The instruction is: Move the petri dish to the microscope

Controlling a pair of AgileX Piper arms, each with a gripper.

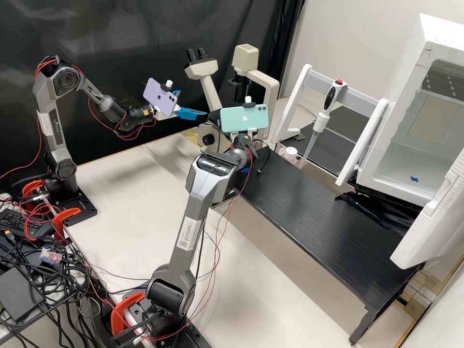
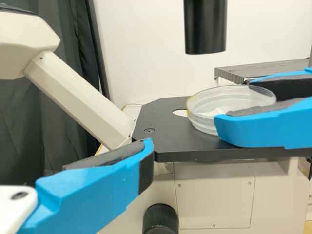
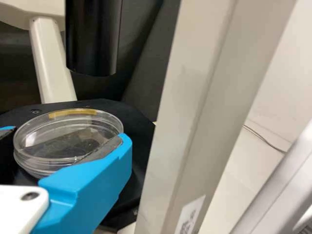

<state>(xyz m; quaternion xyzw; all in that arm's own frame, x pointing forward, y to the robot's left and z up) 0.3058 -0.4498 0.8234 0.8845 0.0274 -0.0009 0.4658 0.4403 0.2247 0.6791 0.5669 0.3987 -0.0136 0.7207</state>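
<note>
- Pale tabletop [image 1: 130,169]: the high view has both arms mounted along its near side.
- Black raised tabletop [image 1: 328,227]: in the high view, it runs from near the microscope towards the open white cabinet [image 1: 401,164].
- Microscope [image 1: 211,89]: the high view gives its eyepieces and lamp housing; the wrist views give its black stage [image 2: 170,136] close up, with a black cylinder [image 2: 205,29] above.
- Left claw [image 1: 194,104]: wide apart and holding nothing, beside the microscope; the left wrist view looks past one of its fingers towards the stage.
- Right claw [image 1: 253,131]: behind a teal phone [image 1: 244,119] in the high view; both wrist views reveal its fingers around the petri dish [image 3: 68,139], holding it.
- Petri dish: over the stage, below the cylinder; I cannot tell whether its base touches.
- Yellow strip [image 3: 73,112]: on the dish's rim in the right wrist view.
</note>
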